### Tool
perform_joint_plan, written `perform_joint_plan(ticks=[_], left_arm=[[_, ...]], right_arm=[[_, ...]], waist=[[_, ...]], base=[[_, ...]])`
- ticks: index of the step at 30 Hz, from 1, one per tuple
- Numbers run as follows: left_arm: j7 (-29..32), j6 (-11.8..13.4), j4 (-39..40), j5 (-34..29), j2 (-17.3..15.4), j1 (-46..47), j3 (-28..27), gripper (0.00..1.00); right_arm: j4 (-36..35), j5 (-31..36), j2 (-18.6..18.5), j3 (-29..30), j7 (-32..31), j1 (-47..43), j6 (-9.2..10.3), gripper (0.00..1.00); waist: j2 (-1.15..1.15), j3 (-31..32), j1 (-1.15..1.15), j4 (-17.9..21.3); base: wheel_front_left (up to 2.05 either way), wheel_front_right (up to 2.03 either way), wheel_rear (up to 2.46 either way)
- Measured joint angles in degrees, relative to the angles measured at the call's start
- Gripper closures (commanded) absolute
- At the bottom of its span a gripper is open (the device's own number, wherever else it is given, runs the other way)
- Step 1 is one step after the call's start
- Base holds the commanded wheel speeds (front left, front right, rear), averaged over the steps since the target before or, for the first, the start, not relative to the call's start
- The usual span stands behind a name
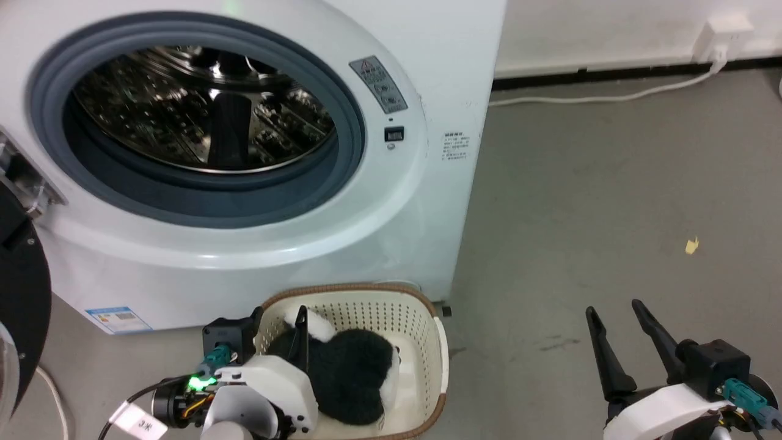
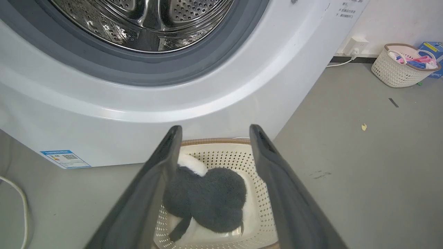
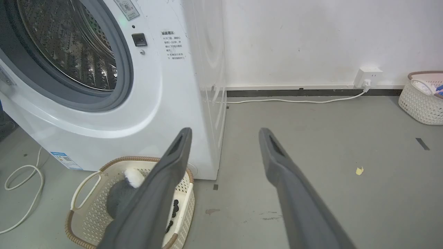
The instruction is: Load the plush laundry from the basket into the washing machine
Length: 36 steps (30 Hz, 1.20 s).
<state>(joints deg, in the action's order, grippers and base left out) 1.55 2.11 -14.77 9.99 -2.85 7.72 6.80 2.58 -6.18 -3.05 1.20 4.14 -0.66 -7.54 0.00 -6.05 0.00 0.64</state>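
The washing machine (image 1: 391, 201) gapes open, drum (image 1: 201, 110) unblocked, just above the basket (image 1: 379, 315).

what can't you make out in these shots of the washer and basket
- Head view: left part of the plush laundry, behind the left end effector.
- Head view: washing machine door, cut by the left edge.
- Head view: sticker text, too small.
- Right wrist view: far basket, cut by the right edge.

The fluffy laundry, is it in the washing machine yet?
Not yet. Done: the washing machine stands open. In hand: the open left claw hovers over the plush laundry in the basket. Left: grab it, lift it, put it in the drum.
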Motion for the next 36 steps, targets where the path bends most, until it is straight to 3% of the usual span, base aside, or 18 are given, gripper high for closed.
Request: perform_joint_plan(ticks=[36], left_arm=[[-1.44,3.05,-24.46,11.18,0.0,17.95,7.25,0.0]], right_arm=[[-2.43,-7.47,0.0,3.58,4.13,3.6,0.0,0.0]], waist=[[0.0,-19.34,0.0,4.24]], base=[[0.0,0.0,0.0]])
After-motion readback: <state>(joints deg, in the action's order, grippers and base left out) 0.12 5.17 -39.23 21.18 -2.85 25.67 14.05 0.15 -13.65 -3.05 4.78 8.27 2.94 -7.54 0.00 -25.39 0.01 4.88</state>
